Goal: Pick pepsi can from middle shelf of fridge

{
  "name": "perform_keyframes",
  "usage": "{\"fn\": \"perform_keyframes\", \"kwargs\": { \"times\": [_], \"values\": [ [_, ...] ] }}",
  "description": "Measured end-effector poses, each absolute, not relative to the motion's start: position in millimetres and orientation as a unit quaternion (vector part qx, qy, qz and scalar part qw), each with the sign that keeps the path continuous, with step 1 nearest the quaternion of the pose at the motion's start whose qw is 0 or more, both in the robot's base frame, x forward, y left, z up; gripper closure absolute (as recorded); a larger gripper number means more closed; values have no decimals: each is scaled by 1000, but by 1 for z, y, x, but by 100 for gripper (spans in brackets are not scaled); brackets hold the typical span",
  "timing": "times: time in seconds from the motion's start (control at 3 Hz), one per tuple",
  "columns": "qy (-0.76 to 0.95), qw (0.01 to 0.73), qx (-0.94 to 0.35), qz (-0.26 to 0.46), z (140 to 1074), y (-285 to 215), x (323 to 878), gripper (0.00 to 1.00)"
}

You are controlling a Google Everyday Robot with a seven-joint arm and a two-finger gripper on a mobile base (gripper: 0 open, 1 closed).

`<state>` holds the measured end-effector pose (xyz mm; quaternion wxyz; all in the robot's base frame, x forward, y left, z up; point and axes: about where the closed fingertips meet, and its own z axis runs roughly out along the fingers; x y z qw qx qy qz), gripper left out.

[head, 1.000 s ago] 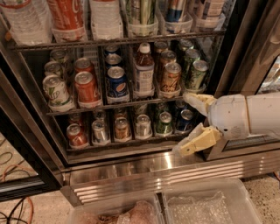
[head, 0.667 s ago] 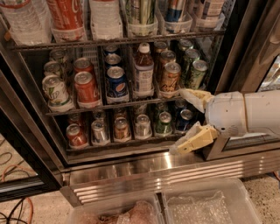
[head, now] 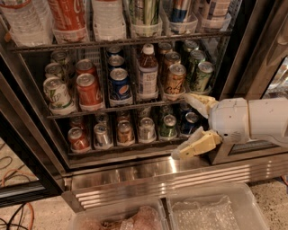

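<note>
**Fridge** (head: 157, 174): drinks cooler with dark wire racks and a ribbed steel base; door frame at the right edge.

**Middle shelf** (head: 112, 108), front row from left end to right end:
- White-green can (head: 58, 93): green mark on the label, wording not legible.
- Red cola can (head: 88, 91): white script, not readable.
- Pepsi can (head: 120, 87): dark blue with a silver top and the round red-white-blue logo facing front. It stands upright at the front edge, just left of the shelf's centre, with more blue cans in file behind it.
- Bottle (head: 147, 74): white cap, dark contents, pale label with unreadable print.
- Brown-and-orange can (head: 174, 81): lettering not legible.
- Green cans (head: 202, 76): at the right end.

**Top rack:** tall bottles, one with a red label (head: 67, 13) carrying white script.

**Lowest rack:** a row of assorted cans (head: 121, 132), seen mostly from their silver tops.

**Gripper** (head: 182, 126): white body with tan fingers (head: 200, 143), in front of the right end of the shelves.
- The fingers are spread wide apart and hold nothing.
- The upper finger's tip lies at the middle shelf's front edge, below the brown-and-orange can.
- The lower finger reaches across the lowest rack's right end.
- The pepsi can stands well to the left of both fingers and untouched, with the bottle and the brown-and-orange can between.

**Floor, front:** two clear plastic bins (head: 207, 207).
</note>
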<state>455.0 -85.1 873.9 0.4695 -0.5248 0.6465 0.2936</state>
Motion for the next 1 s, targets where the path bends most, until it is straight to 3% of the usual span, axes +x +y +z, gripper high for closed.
{"fn": "perform_keyframes", "kwargs": {
  "times": [1.0],
  "values": [
    [590,552,-467,360,865,-17,464,0]
  ]
}}
